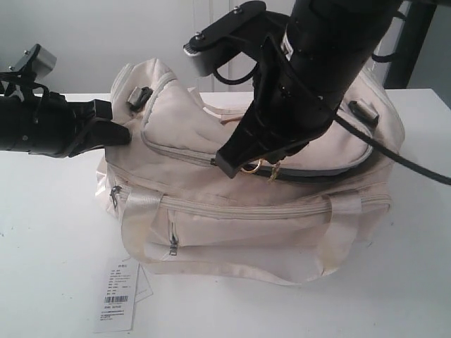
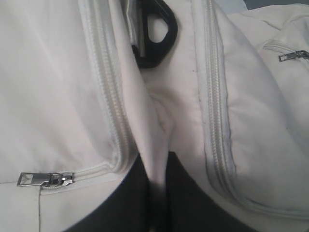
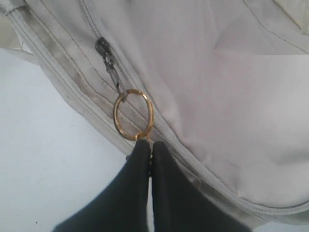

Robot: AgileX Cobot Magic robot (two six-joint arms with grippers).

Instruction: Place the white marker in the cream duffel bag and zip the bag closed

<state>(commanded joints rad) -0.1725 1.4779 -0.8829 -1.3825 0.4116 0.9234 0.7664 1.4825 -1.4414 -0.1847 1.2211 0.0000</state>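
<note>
Gold ring (image 3: 133, 115) pinched in the closed right gripper (image 3: 150, 145), left gripper (image 2: 154, 162) clamping the cream duffel bag (image 1: 282, 232), so it's zipping time, steady pull next.

The duffel bag (image 1: 268, 225) sits on the table (image 1: 49, 232), a paper tag (image 1: 116, 303) before its left end. A zipper ring (image 3: 133, 115) hangs at its flap's edge.

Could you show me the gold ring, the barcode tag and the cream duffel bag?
gold ring (image 3: 116, 117): right wrist view, loop's left side.
barcode tag (image 1: 116, 294): exterior view, its middle.
cream duffel bag (image 1: 246, 236): exterior view, front panel.
</note>
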